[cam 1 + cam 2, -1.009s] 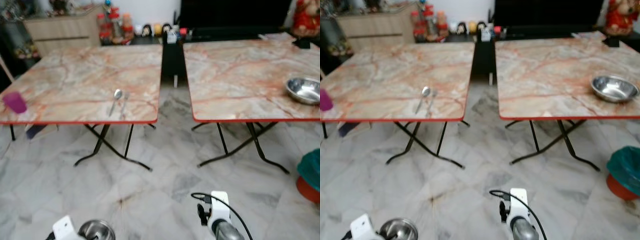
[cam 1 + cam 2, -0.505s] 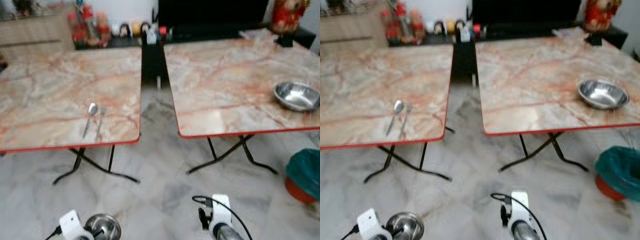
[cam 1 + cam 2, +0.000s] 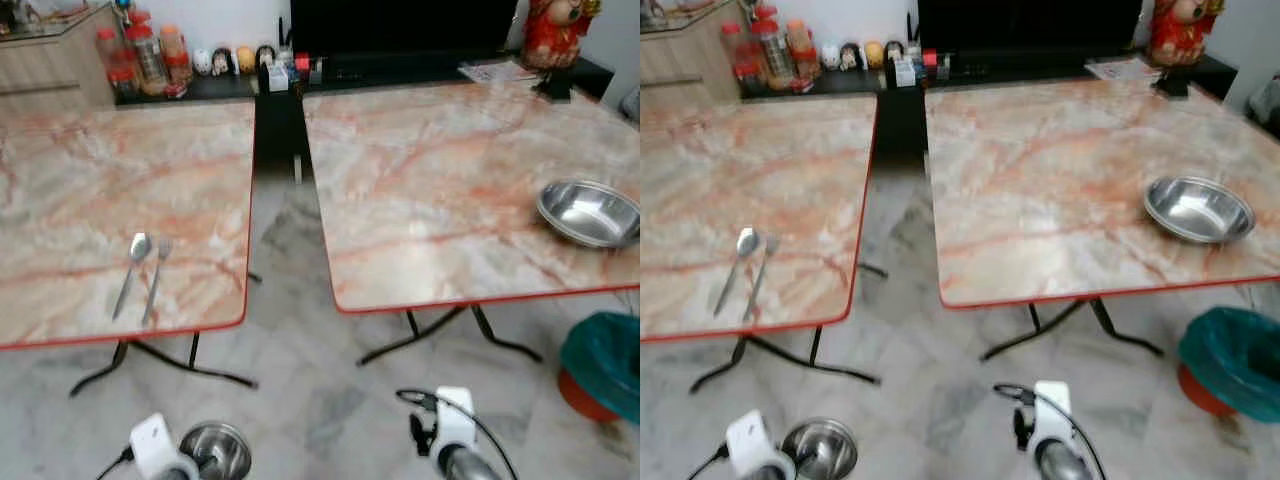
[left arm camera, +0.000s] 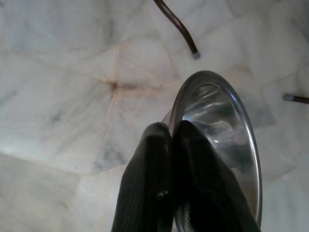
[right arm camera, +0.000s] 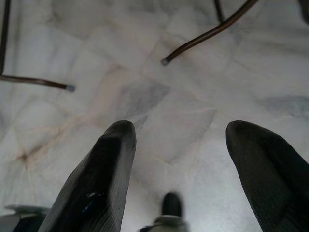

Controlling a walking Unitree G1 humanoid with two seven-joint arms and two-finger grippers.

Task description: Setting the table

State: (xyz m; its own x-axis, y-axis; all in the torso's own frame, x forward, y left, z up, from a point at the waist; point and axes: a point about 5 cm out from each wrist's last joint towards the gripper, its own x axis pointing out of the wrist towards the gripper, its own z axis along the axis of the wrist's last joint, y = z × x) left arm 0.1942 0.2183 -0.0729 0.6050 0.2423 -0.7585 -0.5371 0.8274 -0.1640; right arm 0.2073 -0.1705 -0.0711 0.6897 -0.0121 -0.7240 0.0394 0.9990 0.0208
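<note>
Left hand grips a steel bowl; right hand hangs released.

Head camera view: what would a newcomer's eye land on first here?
Two marble-patterned folding tables stand side by side with a gap between them. A steel bowl sits near the right table's edge, and a spoon and fork lie together on the left one. Low down, the left pincer is shut on a second steel bowl's rim.
</note>
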